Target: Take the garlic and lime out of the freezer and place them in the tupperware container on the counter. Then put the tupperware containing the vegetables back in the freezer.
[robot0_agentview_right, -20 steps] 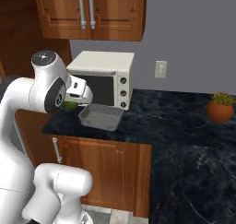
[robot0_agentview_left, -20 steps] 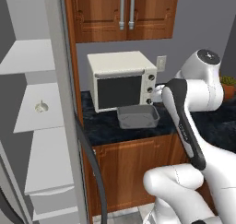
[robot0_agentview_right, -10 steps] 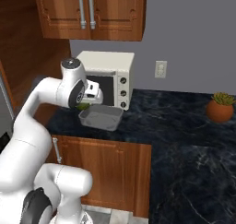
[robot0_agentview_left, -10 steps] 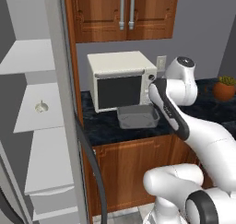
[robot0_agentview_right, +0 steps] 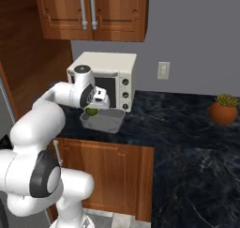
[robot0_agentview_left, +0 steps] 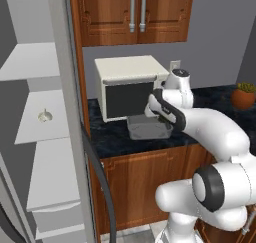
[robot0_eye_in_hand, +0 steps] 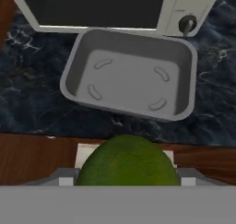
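two fingers (robot0_agentview_right: 93, 110) grip the lime (robot0_eye_in_hand: 127, 161) above the tupperware container (robot0_eye_in_hand: 129, 74); left base view shows garlic (robot0_agentview_left: 44, 116) shelved.

Two base views from behind, left and right, sharing the tupperware container (robot0_agentview_left: 148, 128) (robot0_agentview_right: 103, 121); hand view looking down, close above it (robot0_eye_in_hand: 129, 75)

A cream toaster oven (robot0_agentview_right: 108, 77) with a dark window stands just behind the pincer, and its three knobs (robot0_agentview_right: 125, 94) are on the side to the right of the pincer. Higher than the pincer hang brown wooden wall cabinets (robot0_agentview_right: 93, 11) with two long metal handles (robot0_agentview_right: 87, 7). A white wall socket (robot0_agentview_right: 163, 70) is further to the right, and a small plant in an orange pot (robot0_agentview_right: 223, 110) stands well apart on that same side.
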You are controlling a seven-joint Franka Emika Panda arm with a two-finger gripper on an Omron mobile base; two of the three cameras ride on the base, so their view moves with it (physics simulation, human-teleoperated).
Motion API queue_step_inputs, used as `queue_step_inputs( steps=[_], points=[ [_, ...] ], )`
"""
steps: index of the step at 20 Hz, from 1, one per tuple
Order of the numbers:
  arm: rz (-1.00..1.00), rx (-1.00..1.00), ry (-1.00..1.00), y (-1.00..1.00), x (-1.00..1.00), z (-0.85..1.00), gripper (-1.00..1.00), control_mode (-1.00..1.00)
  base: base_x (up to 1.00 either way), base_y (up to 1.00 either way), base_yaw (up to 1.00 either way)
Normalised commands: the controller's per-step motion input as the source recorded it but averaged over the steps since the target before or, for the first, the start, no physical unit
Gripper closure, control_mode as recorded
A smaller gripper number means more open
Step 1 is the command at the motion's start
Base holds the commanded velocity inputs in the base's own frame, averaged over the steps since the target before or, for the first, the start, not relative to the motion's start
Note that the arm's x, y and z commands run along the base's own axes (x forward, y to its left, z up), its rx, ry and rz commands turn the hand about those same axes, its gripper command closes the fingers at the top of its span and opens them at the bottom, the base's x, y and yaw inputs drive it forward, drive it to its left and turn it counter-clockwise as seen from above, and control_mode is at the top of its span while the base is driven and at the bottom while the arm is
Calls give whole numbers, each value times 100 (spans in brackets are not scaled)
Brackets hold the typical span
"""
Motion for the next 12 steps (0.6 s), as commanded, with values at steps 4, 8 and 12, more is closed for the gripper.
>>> queue_step_inputs(
  steps=[4, 8, 12],
  points=[
    [0, 0, 5, 0, 62, -52, 100, -100, 0, 0, 0],
    [0, 0, 6, 0, 60, -38, 100, -100, 0, 0, 0],
    [0, 0, 7, 0, 51, -34, 100, -100, 0, 0, 0]
  ],
)
